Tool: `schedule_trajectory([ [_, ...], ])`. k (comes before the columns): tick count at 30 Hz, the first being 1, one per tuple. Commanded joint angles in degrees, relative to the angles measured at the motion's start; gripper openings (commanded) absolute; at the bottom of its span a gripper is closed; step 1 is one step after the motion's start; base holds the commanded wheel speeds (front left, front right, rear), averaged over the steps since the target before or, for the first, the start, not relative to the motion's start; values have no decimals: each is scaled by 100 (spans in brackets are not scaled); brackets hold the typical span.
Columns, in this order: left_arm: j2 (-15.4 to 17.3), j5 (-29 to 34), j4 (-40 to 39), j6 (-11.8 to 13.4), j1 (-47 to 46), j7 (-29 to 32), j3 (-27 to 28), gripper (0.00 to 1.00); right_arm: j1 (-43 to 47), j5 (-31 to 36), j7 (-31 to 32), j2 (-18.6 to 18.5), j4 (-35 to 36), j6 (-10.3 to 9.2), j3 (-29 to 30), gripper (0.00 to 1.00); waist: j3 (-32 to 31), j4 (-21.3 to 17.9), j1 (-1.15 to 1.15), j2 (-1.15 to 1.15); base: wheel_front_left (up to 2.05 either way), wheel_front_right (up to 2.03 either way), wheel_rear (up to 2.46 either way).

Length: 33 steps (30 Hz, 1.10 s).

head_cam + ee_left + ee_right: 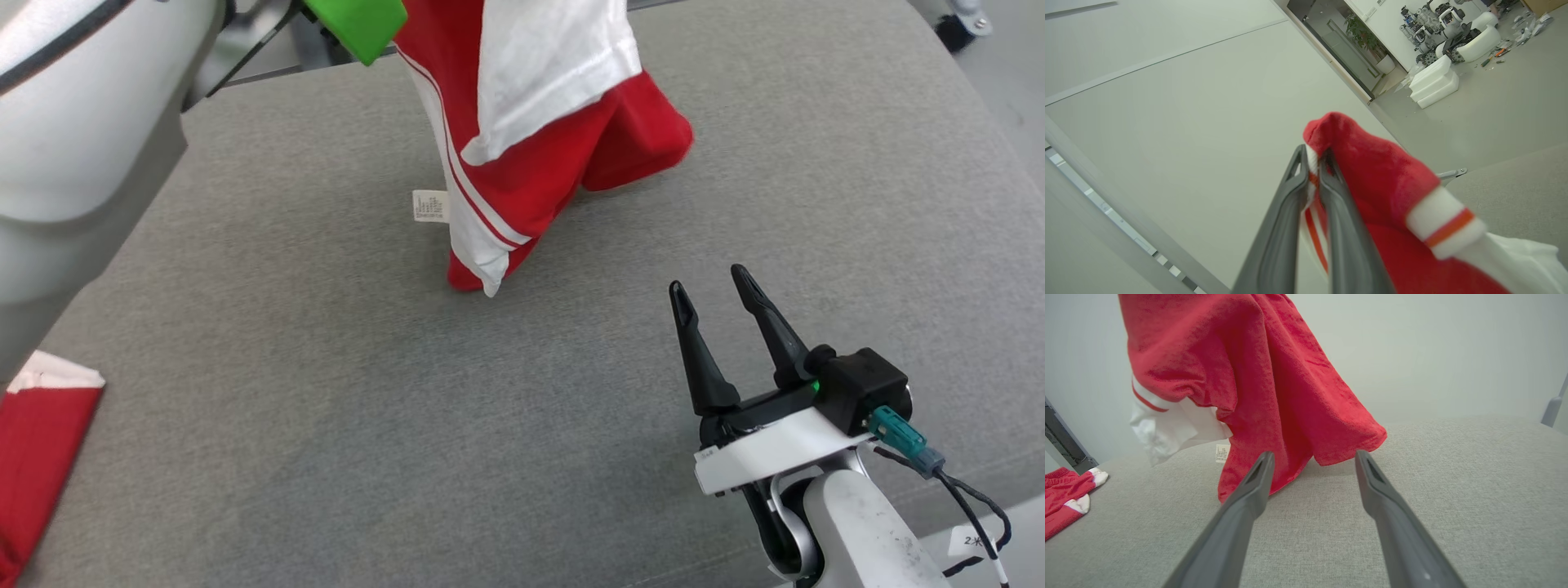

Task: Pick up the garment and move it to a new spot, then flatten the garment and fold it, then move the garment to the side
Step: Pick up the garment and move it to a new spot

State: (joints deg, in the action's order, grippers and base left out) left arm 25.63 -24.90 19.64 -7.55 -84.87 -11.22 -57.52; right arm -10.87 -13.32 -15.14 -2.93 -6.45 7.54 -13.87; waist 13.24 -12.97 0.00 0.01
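Looking at progress here, I'd say the pickup is done and pretty much everything else is left.

The left gripper point(1312, 162) is clamped tight on a white-and-red striped edge of the garment point(539, 139), with the cloth pinched right between its fingers. The rest hangs bunched below that grip. The lowest red and white corners look like they touch the pad point(326, 425), or sit just above it, I can't tell which. So it's lifted, but not clear of the surface. A small white label point(430, 206) sticks out from the hanging side.

The right gripper point(708, 279) has its fingers wide apart with nothing in them. It sits low over the pad, and the garment's red hem is just ahead of its fingertips, near but not touching.

Whether this counts as the "new spot" I can't judge from here. Either way nothing is laid out. There's no flattening and no fold, and the move to the side hasn't happened.

My guess is the free gripper needs to catch a lower corner so the two can spread the thing out.

There's also a red piece point(41, 441) lying flat on the pad, well off to the right gripper's left. It looks like a separate item.
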Motion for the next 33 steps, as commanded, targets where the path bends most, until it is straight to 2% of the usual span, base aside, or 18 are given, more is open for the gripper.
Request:
schedule_trajectory([
  [1,-35,-31,65,16,-7,-52,-109,0,-13,-45,-2,5,31,-10,25,100,212,-816,0,-1,0,0,0],
  [7,-149,-1,97,44,619,-250,-616,0,-33,-103,-2,6,58,-10,109,100,343,-920,0,-1,0,0,0],
  [13,-241,70,360,382,2075,-389,-1043,0,-40,49,-2,7,37,-10,198,100,378,-680,0,-1,0,0,0],
  [18,-554,100,537,567,3321,-403,-936,0,-14,234,-2,3,-30,-10,165,100,314,-355,0,-1,0,0,0],
  [22,-728,184,735,601,4001,-398,-723,0,61,336,-2,1,-22,-10,217,100,119,-86,0,-1,0,0,0],
  [23,-774,216,752,640,4077,-400,-650,6,107,367,-2,3,-12,-10,215,100,51,-25,0,-1,0,0,0],
  [24,-820,202,749,701,4199,-400,-527,29,167,388,-2,-1,-9,-10,231,100,-46,53,0,-1,0,0,0],
  [25,-833,196,705,752,4305,-400,-416,43,202,410,-2,-2,-12,-10,218,100,-122,105,0,-1,0,0,0],
  [26,-827,185,638,838,4445,-399,-244,91,239,434,-2,-1,-21,-10,194,100,-225,167,0,-1,0,0,0],
  [27,-824,158,545,911,4578,-395,-84,100,276,449,-2,-1,-28,-10,190,100,-317,214,0,-1,0,0,0],
  [33,-619,164,-196,1373,5583,-393,1088,100,535,526,-2,0,-58,-10,203,100,-803,536,0,-1,0,0,0],
])
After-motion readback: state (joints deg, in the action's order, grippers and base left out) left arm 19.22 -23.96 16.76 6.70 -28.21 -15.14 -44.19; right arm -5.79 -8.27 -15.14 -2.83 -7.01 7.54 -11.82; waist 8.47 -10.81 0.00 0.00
